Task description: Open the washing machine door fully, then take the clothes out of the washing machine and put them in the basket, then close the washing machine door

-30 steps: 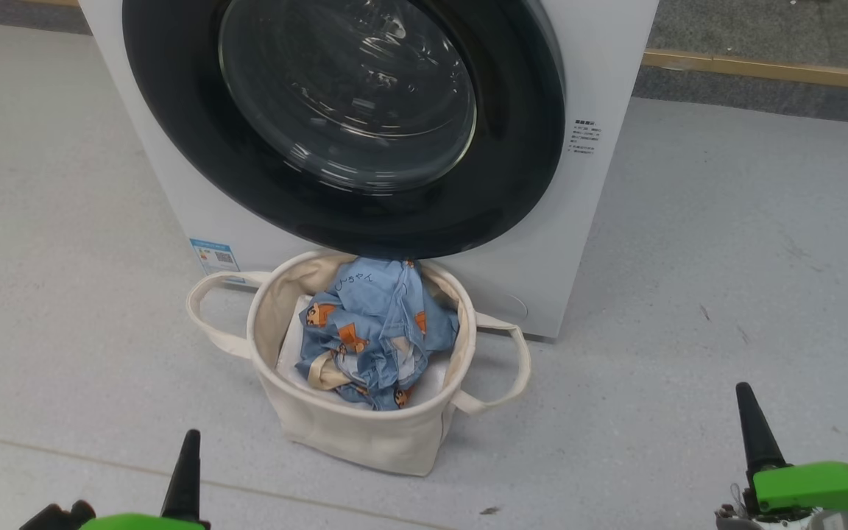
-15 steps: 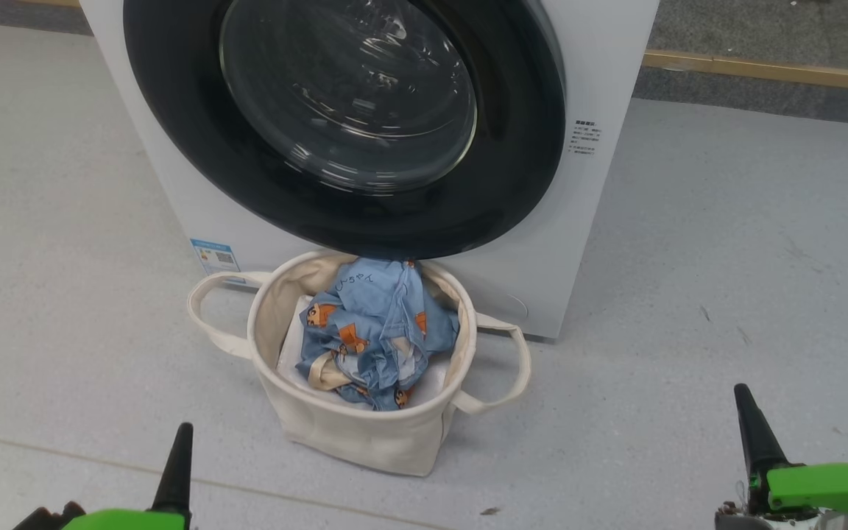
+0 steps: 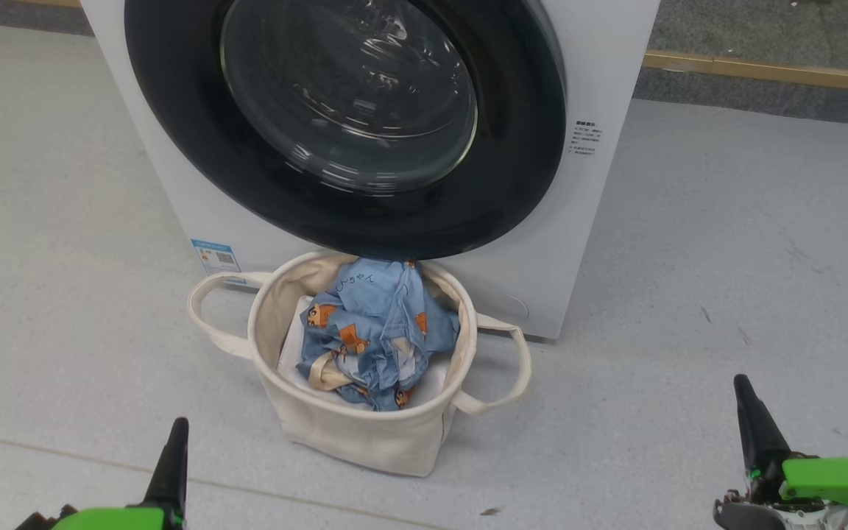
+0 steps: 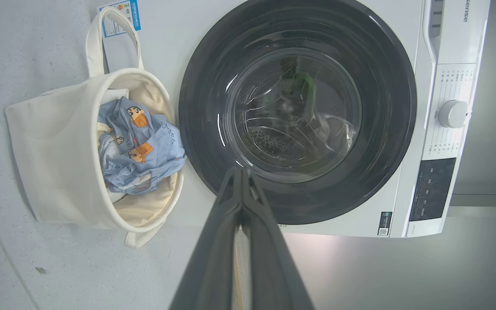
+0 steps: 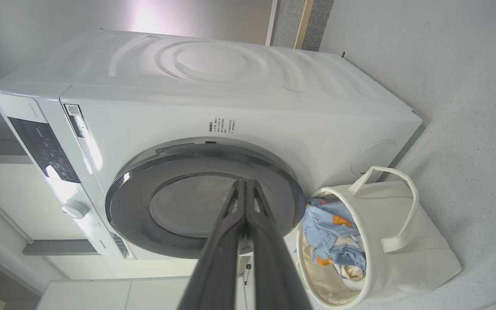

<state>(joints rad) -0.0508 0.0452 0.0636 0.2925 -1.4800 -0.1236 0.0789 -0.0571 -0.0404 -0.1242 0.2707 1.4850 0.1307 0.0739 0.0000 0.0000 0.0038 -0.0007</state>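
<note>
Clothes (image 3: 376, 331) job is looking pretty much done, so I'm probably just backing off now. In the bottom corners, my left gripper (image 3: 177, 430) and my right gripper (image 3: 744, 386) are barely drifting, both pinched fully shut, carrying nothing. Mid-frame the bundle is sitting in the basket (image 3: 365, 442), and up top the washing machine door (image 3: 365, 221) is staying closed.

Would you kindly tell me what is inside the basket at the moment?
Crumpled blue clothes with orange figures lie in the basket, over a white sheet showing at their edges. The basket's bottom is covered, so anything beneath cannot be seen.
</note>
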